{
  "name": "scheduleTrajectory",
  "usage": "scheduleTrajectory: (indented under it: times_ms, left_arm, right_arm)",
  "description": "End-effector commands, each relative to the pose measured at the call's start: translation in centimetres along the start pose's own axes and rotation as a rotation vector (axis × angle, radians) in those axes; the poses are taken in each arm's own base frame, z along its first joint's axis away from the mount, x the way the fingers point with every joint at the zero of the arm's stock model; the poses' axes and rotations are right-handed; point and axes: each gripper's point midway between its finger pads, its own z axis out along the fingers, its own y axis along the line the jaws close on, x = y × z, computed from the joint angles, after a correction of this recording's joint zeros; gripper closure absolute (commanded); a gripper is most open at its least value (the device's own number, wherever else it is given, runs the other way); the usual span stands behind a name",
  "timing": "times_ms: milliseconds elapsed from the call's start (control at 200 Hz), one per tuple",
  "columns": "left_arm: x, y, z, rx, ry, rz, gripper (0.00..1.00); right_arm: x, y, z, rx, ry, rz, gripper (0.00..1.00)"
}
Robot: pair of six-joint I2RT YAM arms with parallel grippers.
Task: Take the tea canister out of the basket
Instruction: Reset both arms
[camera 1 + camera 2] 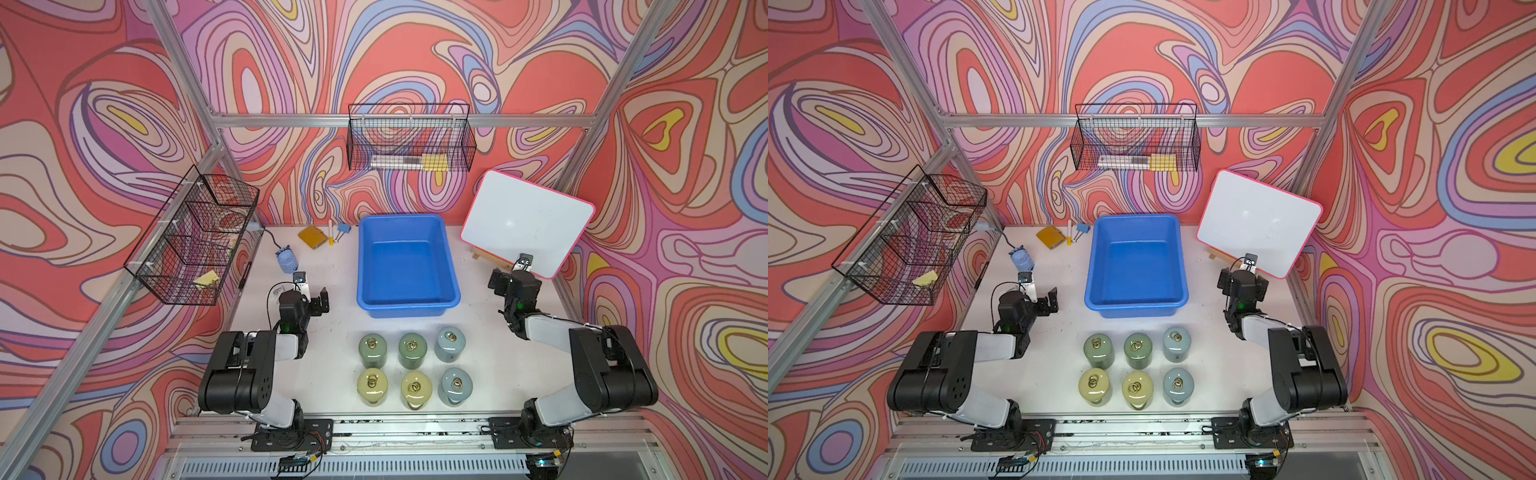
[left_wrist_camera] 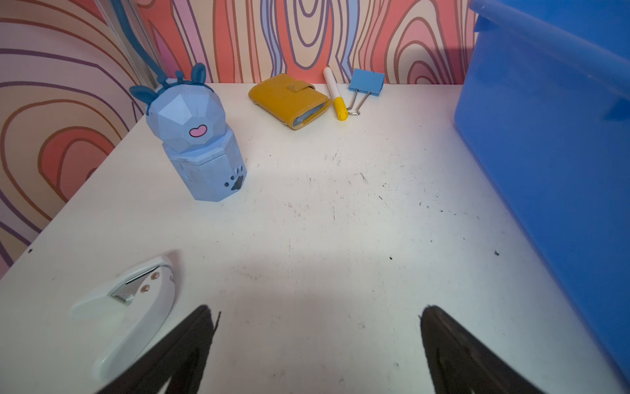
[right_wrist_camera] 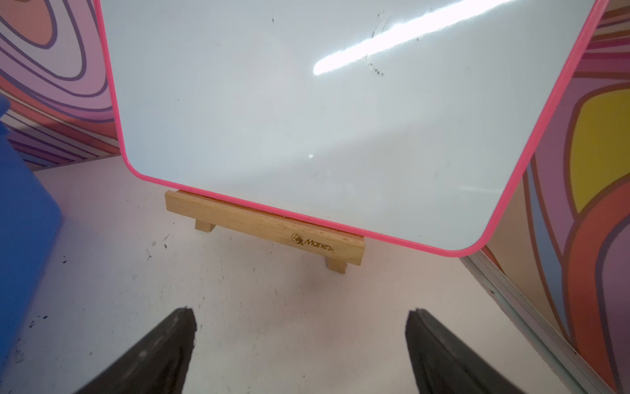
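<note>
Gaping wide and gripping nothing, the left tool [image 2: 317,314] and right tool [image 3: 300,317] flank the bright-blue rectangular plastic basket [image 1: 401,266] sitting between them on the white table [image 1: 332,332]. Behind both tools, toward the arm bases, six round glossy ring-lidded tea canisters [image 1: 412,351] stand outside it.
</note>
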Motion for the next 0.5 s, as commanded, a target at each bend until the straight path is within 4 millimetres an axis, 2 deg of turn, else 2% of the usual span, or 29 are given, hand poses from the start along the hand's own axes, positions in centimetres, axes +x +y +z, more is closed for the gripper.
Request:
scheduleTrajectory:
  times_ms: [0, 30, 195, 275, 330, 355, 406, 441, 496]
  left_arm:
    - [-0.2, -0.4, 0.1, 0.025, -0.007, 0.012, 0.01]
    - [-0.3, -0.4, 0.1, 0.026, -0.009, 0.011, 0.01]
    - [-0.2, -0.4, 0.1, 0.025, -0.007, 0.013, 0.01]
    - [-0.2, -0.4, 0.1, 0.025, -0.005, 0.013, 0.01]
    - [-0.2, -0.3, 0.1, 0.025, -0.006, 0.012, 0.01]
    - [-0.2, -0.3, 0.1, 0.025, -0.007, 0.012, 0.01]
    - [-0.2, -0.4, 0.1, 0.026, -0.006, 0.012, 0.01]
    - [-0.2, -0.3, 0.1, 0.025, -0.006, 0.013, 0.01]
    - [-0.2, -0.4, 0.1, 0.026, -0.007, 0.013, 0.01]
  right_arm:
    - [0.3, -0.1, -0.1, -0.016, -0.065, 0.009, 0.02]
    - [0.9, -0.2, -0.1, -0.012, -0.074, 0.007, 0.02]
    - [1.0, 0.2, -1.1, -0.061, -0.141, 0.008, 0.02]
    - [1.2, 0.7, -0.7, -0.081, -0.128, -0.005, 0.02]
    - [2.6, 1.7, 0.1, -0.121, -0.087, -0.032, 0.02]
    - [1.9, 1.5, 0.4, -0.101, -0.141, -0.036, 0.02]
    - [2.9, 1.8, 0.4, -0.119, -0.059, -0.025, 0.02]
    - [2.1, 1.5, 0.5, -0.105, -0.119, -0.028, 0.02]
    - [2.6, 1.7, 0.5, -0.117, -0.078, -0.023, 0.02]
